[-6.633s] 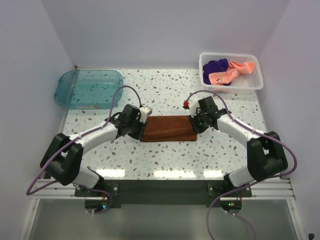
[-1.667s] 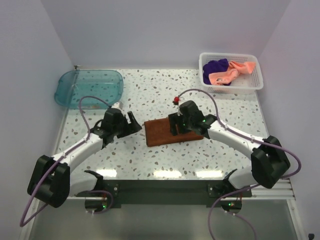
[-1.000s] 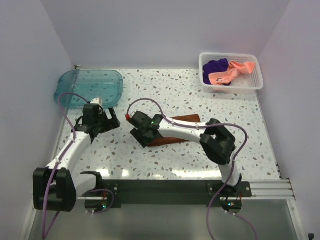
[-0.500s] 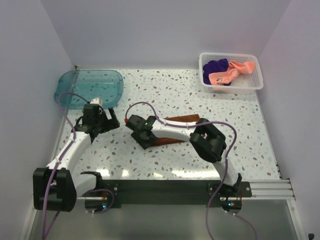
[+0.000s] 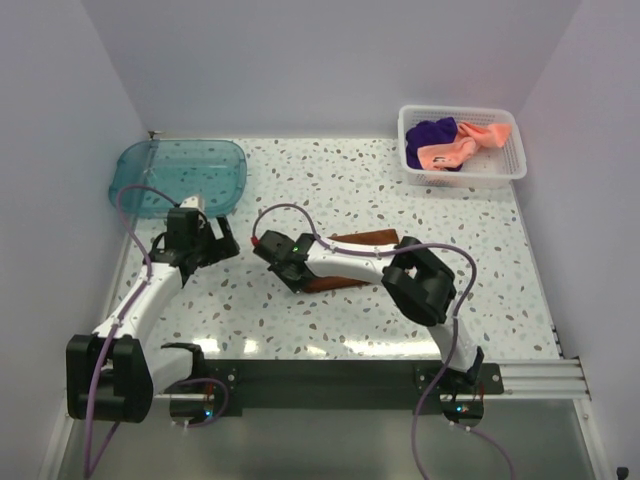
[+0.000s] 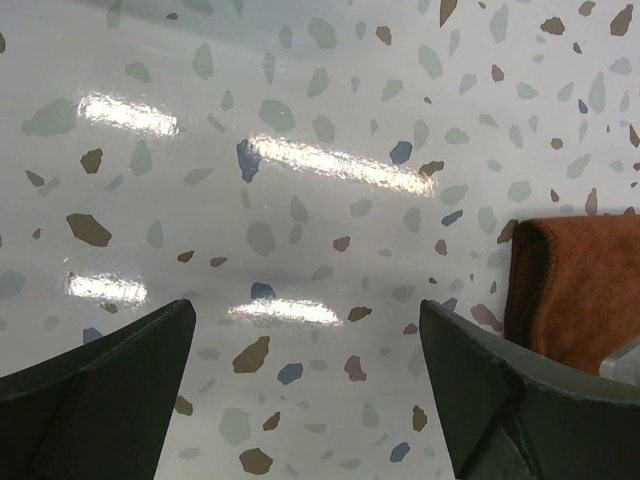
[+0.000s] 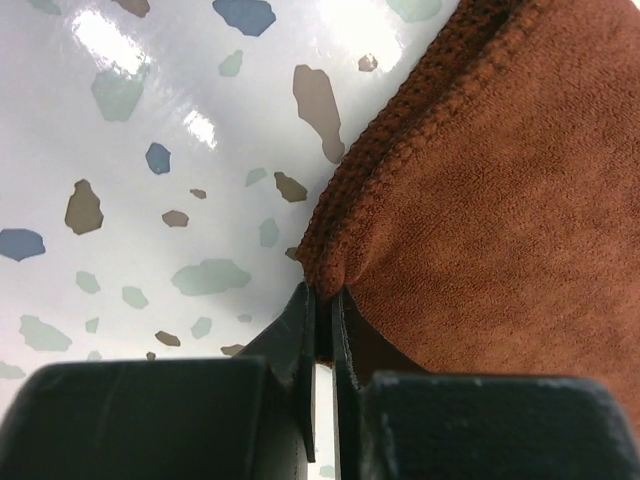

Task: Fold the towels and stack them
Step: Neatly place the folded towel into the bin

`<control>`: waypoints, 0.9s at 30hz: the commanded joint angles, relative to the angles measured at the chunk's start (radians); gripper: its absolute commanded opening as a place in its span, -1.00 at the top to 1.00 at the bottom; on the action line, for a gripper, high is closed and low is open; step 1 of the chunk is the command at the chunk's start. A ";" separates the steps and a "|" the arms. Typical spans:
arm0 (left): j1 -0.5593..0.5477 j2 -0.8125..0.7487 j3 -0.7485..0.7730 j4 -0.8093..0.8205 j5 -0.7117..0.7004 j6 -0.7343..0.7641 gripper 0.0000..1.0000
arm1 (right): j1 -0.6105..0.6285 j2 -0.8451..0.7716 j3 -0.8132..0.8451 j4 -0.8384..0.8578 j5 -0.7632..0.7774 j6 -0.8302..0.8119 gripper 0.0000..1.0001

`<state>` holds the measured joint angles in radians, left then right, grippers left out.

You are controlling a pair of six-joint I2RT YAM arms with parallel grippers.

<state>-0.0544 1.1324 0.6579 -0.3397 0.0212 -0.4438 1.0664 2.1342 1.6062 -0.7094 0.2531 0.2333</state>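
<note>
Brown towel (image 5: 365,238) lies folded mid-tabletop (image 5: 330,190). Its long axis runs left to right, with the left end tilted a little toward the arm bases. The right arm lies across most of the cloth, which puts the right tool (image 5: 293,280) at the towel's left end. In the right wrist view that tool (image 7: 322,325) is pinched almost flat on the rounded corner of the fold, and the towel (image 7: 480,200) spreads up and to the right from it. Whether it has caught every layer or only the top one cannot be told.

The left tool (image 5: 226,242) hovers beyond that same end, apart from the cloth, between it and the tray (image 5: 180,175). Its jaws stand wide with nothing in them. Its own camera shows bare tabletop under the tool (image 6: 305,310) and the towel's edge (image 6: 580,290) off to the right.

The right tool alone has the cloth, so the next fold probably carries this end rightward along the long axis. The pink towel (image 5: 455,148) and purple towel (image 5: 432,135) sit bunched in the basket (image 5: 510,165), side by side.
</note>
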 commanded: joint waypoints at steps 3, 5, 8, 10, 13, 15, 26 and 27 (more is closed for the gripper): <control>0.004 0.041 -0.017 0.039 0.110 -0.031 -1.00 | -0.028 -0.114 -0.135 0.160 -0.118 0.006 1.00; 0.001 0.056 -0.038 0.082 0.193 -0.074 -1.00 | -0.036 -0.164 -0.170 0.214 -0.144 0.017 1.00; -0.012 0.093 -0.067 0.139 0.300 -0.134 -1.00 | -0.045 -0.192 -0.190 0.243 -0.175 0.027 1.00; -0.042 0.124 -0.087 0.195 0.333 -0.196 -1.00 | -0.048 -0.204 -0.218 0.273 -0.195 0.037 1.00; -0.097 0.161 -0.107 0.269 0.368 -0.271 -1.00 | -0.052 -0.233 -0.256 0.324 -0.230 0.061 1.00; -0.136 0.185 -0.115 0.315 0.373 -0.320 -1.00 | -0.062 -0.249 -0.270 0.344 -0.248 0.084 1.00; -0.232 0.240 -0.168 0.491 0.333 -0.486 -1.00 | -0.083 -0.313 -0.344 0.455 -0.281 0.150 1.00; -0.234 0.248 -0.176 0.498 0.327 -0.496 -1.00 | -0.086 -0.319 -0.351 0.464 -0.282 0.159 1.00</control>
<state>-0.2775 1.3663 0.5095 0.0647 0.3603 -0.8635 0.9886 1.8820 1.2724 -0.3290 -0.0002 0.3466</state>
